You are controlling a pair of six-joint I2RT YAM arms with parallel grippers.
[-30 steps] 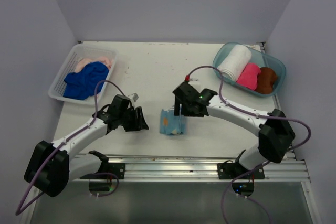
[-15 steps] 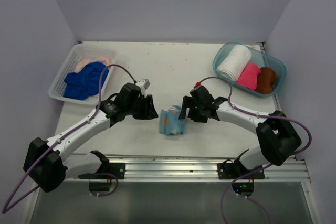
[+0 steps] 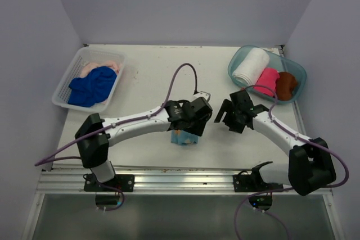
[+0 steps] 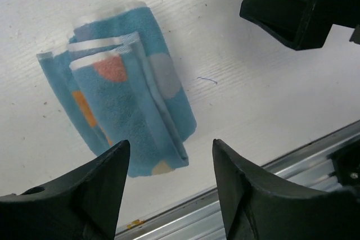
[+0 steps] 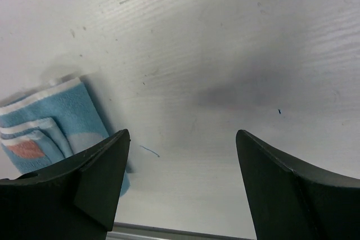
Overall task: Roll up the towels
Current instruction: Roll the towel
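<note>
The folded light blue towel (image 4: 121, 111) lies on the table (image 3: 152, 71), gripped by neither arm. The left gripper (image 4: 169, 155) hovers directly above it, jaws spread; the right gripper (image 5: 181, 139), jaws also spread wide, hangs just to its right.

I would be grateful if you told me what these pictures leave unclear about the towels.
Top view: the light blue towel is mostly under the left gripper; only its near end shows.
Right wrist view: the same towel is cut by the left edge and one finger of the right gripper.
Top view: the peach towel lies largely beneath the royal blue towel; its fold cannot be told.
</note>
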